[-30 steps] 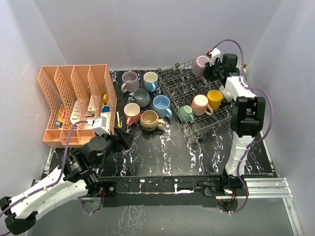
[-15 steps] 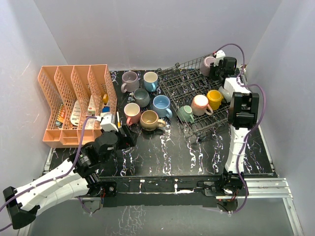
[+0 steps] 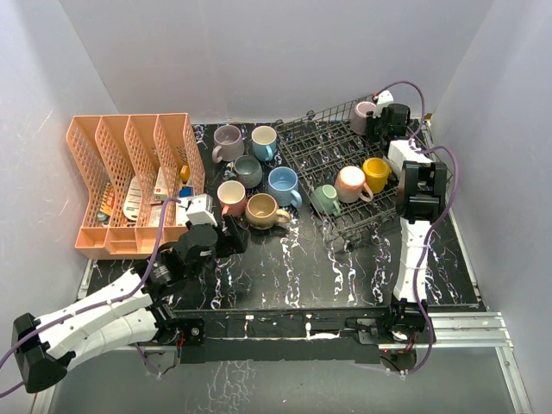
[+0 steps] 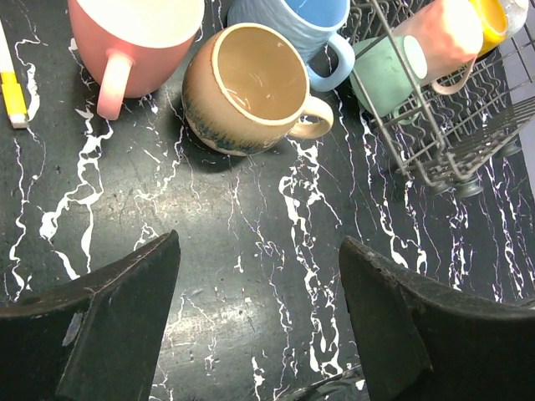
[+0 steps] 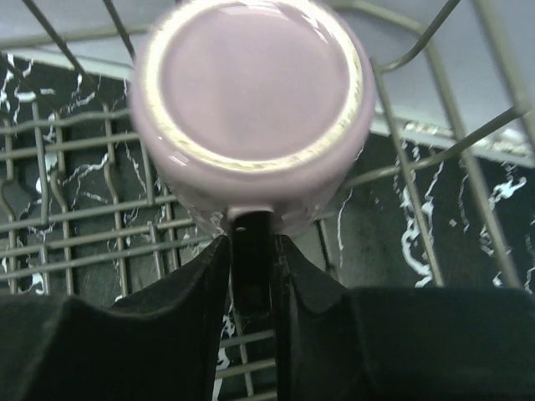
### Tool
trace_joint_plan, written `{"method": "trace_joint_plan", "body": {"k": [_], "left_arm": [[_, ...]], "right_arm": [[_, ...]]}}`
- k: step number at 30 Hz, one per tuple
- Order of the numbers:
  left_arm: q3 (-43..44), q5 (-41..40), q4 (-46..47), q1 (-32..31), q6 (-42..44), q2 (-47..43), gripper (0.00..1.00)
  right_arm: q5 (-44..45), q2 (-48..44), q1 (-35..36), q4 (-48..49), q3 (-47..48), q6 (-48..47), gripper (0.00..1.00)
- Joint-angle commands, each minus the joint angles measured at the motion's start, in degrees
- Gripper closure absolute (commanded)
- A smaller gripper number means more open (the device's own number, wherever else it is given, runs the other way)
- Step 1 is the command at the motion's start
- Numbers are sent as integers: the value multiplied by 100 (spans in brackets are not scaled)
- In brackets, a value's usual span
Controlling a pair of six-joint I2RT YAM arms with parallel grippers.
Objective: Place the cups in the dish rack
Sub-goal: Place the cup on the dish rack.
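Mauve cup [image 5: 251,92], handle between right jaws

top view overlooks the whole table [image 3: 302,259]; close wrist views share its rack [image 3: 319,151].

Robot lab cell — plain white walls [image 3: 259,52]

Mauve cup [image 5: 251,92] seen base-on, at a corner of the wire rack [image 5: 84,225]. Right gripper [image 5: 251,248] fingers pinched on its handle.
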Motion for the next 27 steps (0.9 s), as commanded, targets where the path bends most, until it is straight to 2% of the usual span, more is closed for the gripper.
{"method": "trace_joint_plan", "body": {"k": [1,5,11,18,21,23,27], "left_arm": [[294,4,237,41,74,150,26],[313,64,384,41,72,225,26],[498,246,630,40,146,369,21],[1016,555,1034,40,140,632,7],[1503,744,1069,36,75,889,6],[2071,739,781,36,-37,1209,4],[3327,609,0,39,-827,1783,3]], "right_arm": [[142,-30,14,1033,497,50,68],[160,-61,2,1043,491,54,53],[64,-510,-67,979,347,226,50],[-683,-1309,-79,808,-181,270,36],[-1266,-1813,-79,539,-488,219,32],[-1729,-2207,-79,272,-714,204,32],[-2417,-3095,-79,-368,-1295,321,31]]}}
